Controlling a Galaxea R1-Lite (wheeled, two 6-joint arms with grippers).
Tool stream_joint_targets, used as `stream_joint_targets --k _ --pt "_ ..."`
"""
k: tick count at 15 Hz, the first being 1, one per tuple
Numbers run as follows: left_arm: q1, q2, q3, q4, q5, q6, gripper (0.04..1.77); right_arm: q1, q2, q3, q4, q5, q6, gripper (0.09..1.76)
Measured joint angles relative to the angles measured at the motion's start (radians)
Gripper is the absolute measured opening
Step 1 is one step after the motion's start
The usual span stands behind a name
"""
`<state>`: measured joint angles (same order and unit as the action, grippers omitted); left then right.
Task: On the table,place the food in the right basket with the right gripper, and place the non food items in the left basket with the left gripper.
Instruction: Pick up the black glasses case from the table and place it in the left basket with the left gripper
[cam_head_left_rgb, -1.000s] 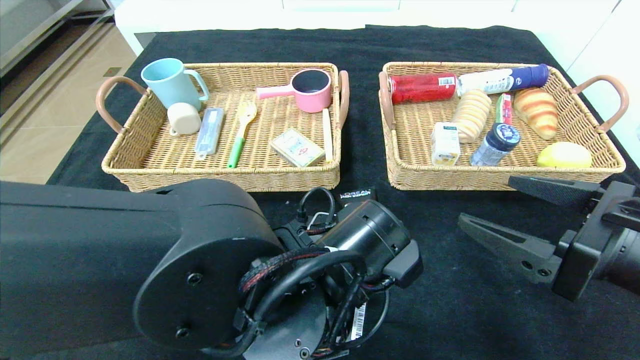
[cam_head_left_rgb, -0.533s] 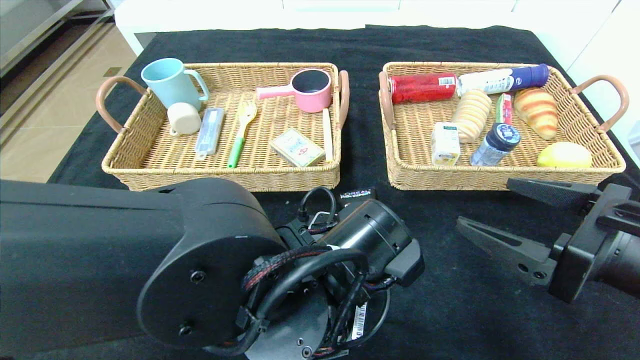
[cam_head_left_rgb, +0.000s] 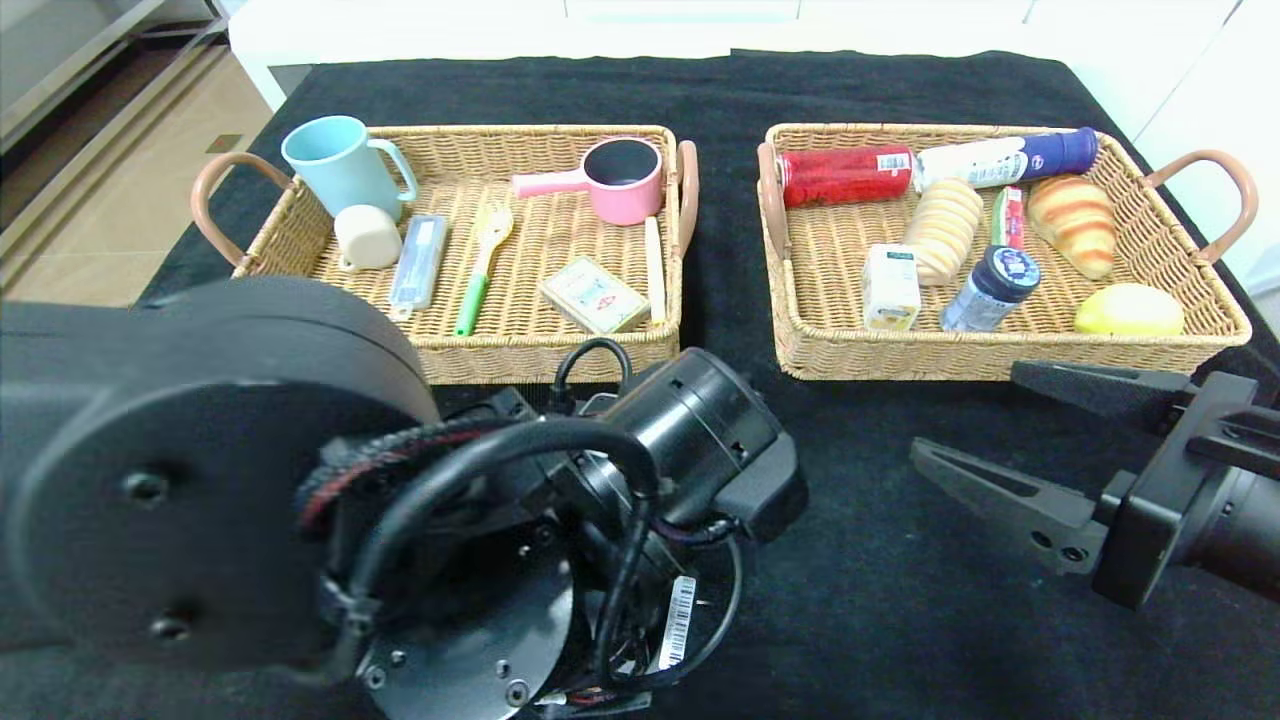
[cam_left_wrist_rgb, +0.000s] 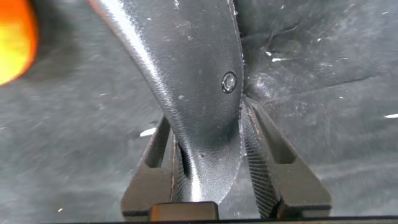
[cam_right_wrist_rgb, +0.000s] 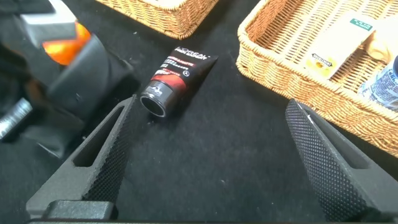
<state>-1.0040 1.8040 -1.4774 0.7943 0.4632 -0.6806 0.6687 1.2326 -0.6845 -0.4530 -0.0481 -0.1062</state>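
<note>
Your left end effector (cam_left_wrist_rgb: 214, 186) pinches a hard black handle; its bulky arm hides both from overhead. Right end effector (cam_head_left_rgb: 985, 425) spread, hovering over the tabletop (cam_head_left_rgb: 900, 620). An orange blur (cam_left_wrist_rgb: 12, 43) is cut off.

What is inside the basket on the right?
In the right basket: a red can, juice carton, bread, croissant, yellow fruit, a jar. Its near wall hides some floor.

black tube (cam_right_wrist_rgb: 176, 76) on bare cloth between left basket (cam_head_left_rgb: 560, 362) and right basket (cam_head_left_rgb: 880, 362)
</note>
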Motion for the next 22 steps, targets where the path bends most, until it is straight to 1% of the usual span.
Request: stream_joint_targets --k 3,5,10,13,16,20,22 --pt "0.006 -0.059 -0.002 0.002 0.001 0.019 0.63 0.002 0.005 0.001 0.0 0.0 0.0 1.71" --pt "0.014 -0.097 -0.004 -0.008 0.007 0.058 0.6 0.002 0.01 0.002 0.0 0.0 0.0 1.71" --pt "0.06 -0.16 -0.078 -0.033 0.01 0.138 0.56 0.002 0.016 0.002 0.0 -0.001 0.0 1.71" --pt "0.114 -0.172 -0.136 -0.07 0.001 0.189 0.55 0.001 0.02 0.004 -0.001 0.0 0.0 1.71" --pt "0.176 -0.172 -0.21 -0.119 -0.01 0.269 0.53 -0.001 0.023 0.005 -0.001 -0.001 0.0 1.71" --pt "0.263 -0.157 -0.259 -0.211 -0.072 0.342 0.53 -0.006 0.026 0.006 -0.002 -0.001 -0.001 1.71" --pt "0.305 -0.144 -0.268 -0.291 -0.095 0.371 0.53 -0.006 0.025 0.005 -0.003 0.0 -0.001 1.71"
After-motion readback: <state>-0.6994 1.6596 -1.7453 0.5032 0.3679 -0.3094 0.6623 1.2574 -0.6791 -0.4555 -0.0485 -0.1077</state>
